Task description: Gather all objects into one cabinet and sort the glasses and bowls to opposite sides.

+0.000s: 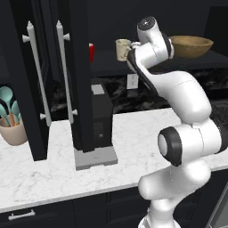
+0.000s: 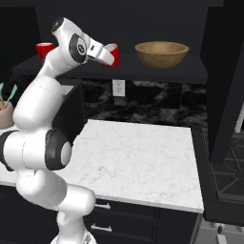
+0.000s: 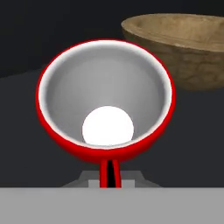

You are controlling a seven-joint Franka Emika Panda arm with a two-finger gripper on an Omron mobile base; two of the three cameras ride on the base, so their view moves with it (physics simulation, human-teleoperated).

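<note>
Two red cups are showing: one (image 2: 111, 54) is being clamped by its handle by the gripper (image 2: 106, 53), sitting upper centre of the right base view just above the dark cabinet shelf (image 2: 143, 71); the second red cup (image 2: 44, 48) is standing at upper left on the same shelf, behind the arm. One wooden bowl (image 2: 161, 53) is resting on the shelf right of centre, near the held cup but apart from it. One cream mug (image 1: 122, 49) is sitting upper centre in the left base view, beside the arm. In the hand view the held cup's white interior (image 3: 105, 100) is facing the camera, with the bowl's rim (image 3: 175, 33) at upper right. Two cabinet doors (image 1: 26, 89) with silver bar handles are standing open at left. Open shelf is remaining between cup and bowl.
</note>
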